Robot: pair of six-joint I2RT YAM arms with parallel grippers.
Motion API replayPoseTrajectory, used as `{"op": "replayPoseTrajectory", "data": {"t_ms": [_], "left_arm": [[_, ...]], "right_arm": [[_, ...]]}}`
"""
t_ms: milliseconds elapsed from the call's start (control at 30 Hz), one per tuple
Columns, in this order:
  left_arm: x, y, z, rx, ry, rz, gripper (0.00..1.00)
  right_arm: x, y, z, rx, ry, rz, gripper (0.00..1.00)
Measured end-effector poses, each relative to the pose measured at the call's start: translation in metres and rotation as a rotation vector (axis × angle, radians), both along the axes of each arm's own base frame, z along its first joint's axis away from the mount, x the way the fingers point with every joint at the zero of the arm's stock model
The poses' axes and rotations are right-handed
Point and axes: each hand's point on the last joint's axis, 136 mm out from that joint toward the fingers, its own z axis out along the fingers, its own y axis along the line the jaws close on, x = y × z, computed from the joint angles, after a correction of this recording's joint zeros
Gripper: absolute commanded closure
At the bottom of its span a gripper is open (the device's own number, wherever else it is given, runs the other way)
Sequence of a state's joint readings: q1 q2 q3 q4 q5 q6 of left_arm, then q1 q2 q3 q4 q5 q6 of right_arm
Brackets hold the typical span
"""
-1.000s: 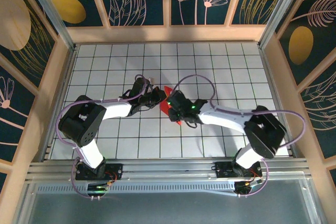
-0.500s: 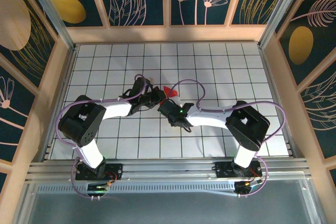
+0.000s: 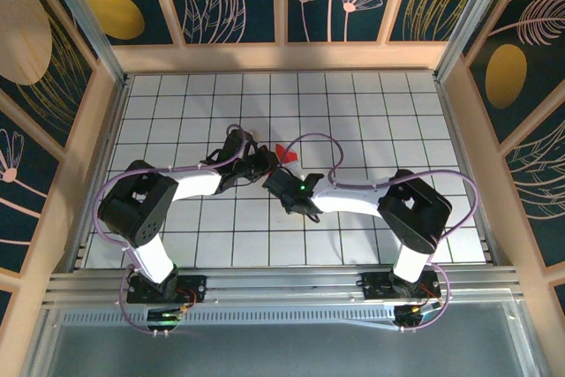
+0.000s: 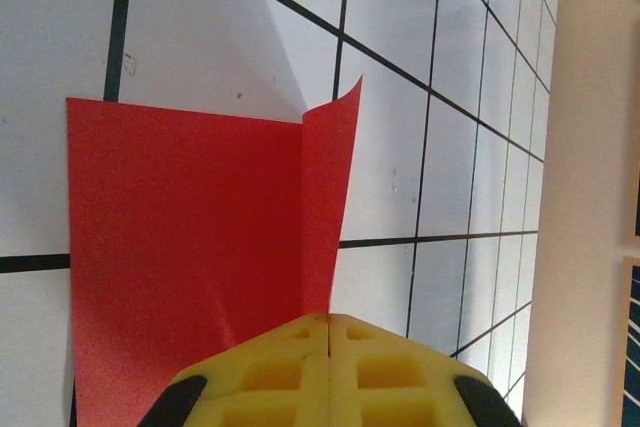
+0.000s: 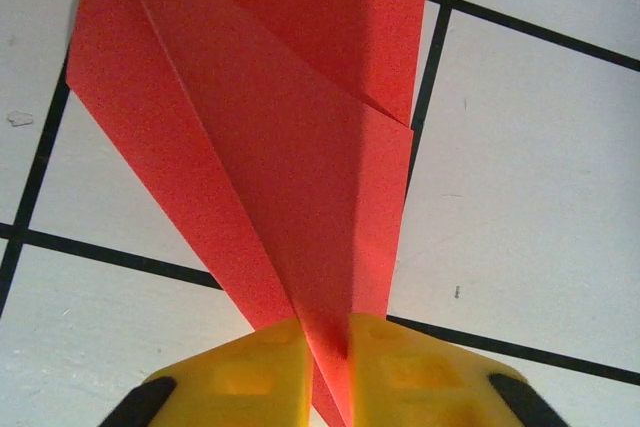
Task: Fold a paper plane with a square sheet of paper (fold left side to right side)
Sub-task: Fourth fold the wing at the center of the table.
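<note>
Left gripper (image 4: 328, 339) clenched on the red paper sheet (image 4: 190, 247), yellow fingers (image 4: 260, 377) pressed tight together with the sheet's crease running in between them. Right gripper (image 5: 325, 342) still closing on that sheet, around a narrow end where layered folded flaps taper together.

From above, both grippers meeting near the middle of the gridded table (image 3: 371, 121): left one reaching in from the left, right one from the near right, nearly touching. Sheet between them, with a small red piece showing just past the far side of the right gripper.

In the left wrist view, a narrow flap lifted along a fold, corner curled, casting a shadow on the tiles; wider part lying over the white grid.
</note>
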State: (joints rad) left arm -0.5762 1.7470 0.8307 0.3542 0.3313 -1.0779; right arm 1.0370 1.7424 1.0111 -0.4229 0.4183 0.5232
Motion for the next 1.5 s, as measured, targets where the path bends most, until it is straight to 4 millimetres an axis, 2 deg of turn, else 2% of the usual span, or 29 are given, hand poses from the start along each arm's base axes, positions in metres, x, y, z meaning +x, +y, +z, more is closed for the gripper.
{"op": "replayPoseTrajectory", "data": {"t_ms": [200,300,400,467,600,767,867,933,1233,1500], "left_arm": [[-0.001,0.0,-0.001,0.004,0.002,-0.002,1.0],[-0.001,0.001,-0.002,0.01,0.002,-0.004,0.92],[-0.003,0.002,0.0,0.023,-0.003,-0.012,0.78],[-0.003,0.004,0.008,0.024,-0.022,-0.017,0.66],[0.001,0.014,0.033,0.017,-0.075,-0.01,0.51],[0.01,0.043,0.062,0.019,-0.143,0.045,0.46],[0.008,0.056,0.067,0.035,-0.161,0.062,0.46],[0.004,0.057,0.063,0.047,-0.157,0.049,0.47],[-0.027,0.054,0.02,0.066,-0.051,-0.046,0.5],[-0.05,0.03,0.001,0.068,0.002,-0.141,0.51]], "right_arm": [[-0.001,-0.001,-0.005,-0.012,0.008,0.0,0.98],[-0.001,0.0,-0.005,-0.008,0.01,0.002,1.0],[-0.001,0.001,-0.005,-0.005,0.013,0.004,1.0],[-0.003,0.002,-0.006,-0.002,0.021,0.009,1.0],[-0.005,0.006,-0.009,0.025,0.047,0.039,1.0],[-0.009,0.004,-0.009,0.143,0.136,0.076,1.0],[-0.008,0.001,-0.005,0.248,0.188,0.083,1.0],[-0.008,-0.001,-0.003,0.32,0.213,0.089,1.0],[-0.02,-0.006,-0.005,0.547,0.337,0.159,1.0],[-0.026,-0.003,-0.001,0.674,0.393,0.198,1.0]]}}
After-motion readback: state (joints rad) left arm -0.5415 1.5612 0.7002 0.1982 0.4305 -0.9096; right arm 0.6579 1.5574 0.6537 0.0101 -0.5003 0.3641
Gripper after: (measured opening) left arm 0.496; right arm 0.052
